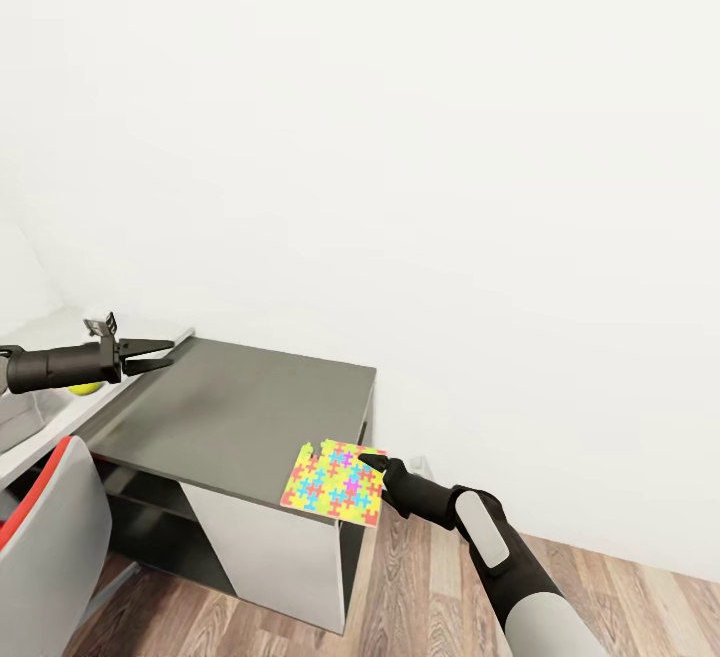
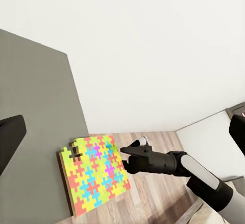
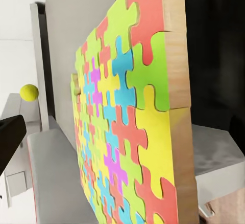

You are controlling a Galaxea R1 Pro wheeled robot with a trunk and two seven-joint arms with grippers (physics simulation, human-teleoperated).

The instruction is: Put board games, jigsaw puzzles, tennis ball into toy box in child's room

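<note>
1. While right gripper (image 1: 372, 459) is open at jigsaw puzzle's right edge, the sheet overhangs the dark side unit's (image 1: 240, 407) near-right corner.
2. Left gripper (image 1: 160, 353) spread, empty, hovering far left near tennis ball (image 1: 86, 388).

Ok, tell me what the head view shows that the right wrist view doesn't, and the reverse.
The head view alone shows the left gripper with its jaws apart over the table and the right gripper at the jigsaw puzzle's edge. The right wrist view alone shows the puzzle's pale wooden side edge close up. Both show the puzzle, the dark grey table top and the tennis ball.
</note>
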